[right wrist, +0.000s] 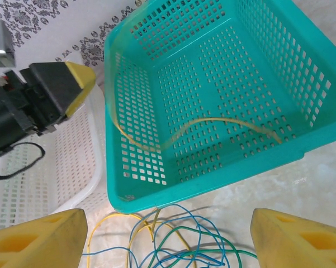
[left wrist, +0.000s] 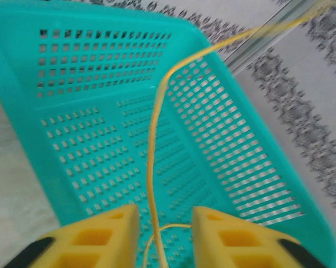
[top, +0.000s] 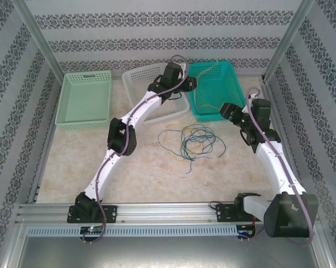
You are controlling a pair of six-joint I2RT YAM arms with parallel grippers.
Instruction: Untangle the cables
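A loose tangle of yellow, blue and green cables (top: 193, 140) lies on the table in front of the teal basket (top: 230, 95). One yellow cable (right wrist: 212, 121) curves across the teal basket's floor (right wrist: 251, 84). My left gripper (left wrist: 165, 223) hangs over that basket, jaws apart. The yellow cable (left wrist: 151, 167) runs loosely up between the yellow fingers (left wrist: 106, 234), touching neither. In the top view the left gripper (top: 191, 84) sits at the basket's left rim. My right gripper (right wrist: 168, 223) is wide open near the basket's front right corner, with nothing gripped.
A white basket (top: 140, 75) stands left of the teal one, under the left arm. A pale green basket (top: 84, 100) sits at the far left. Patterned walls and metal posts (top: 42, 42) enclose the table.
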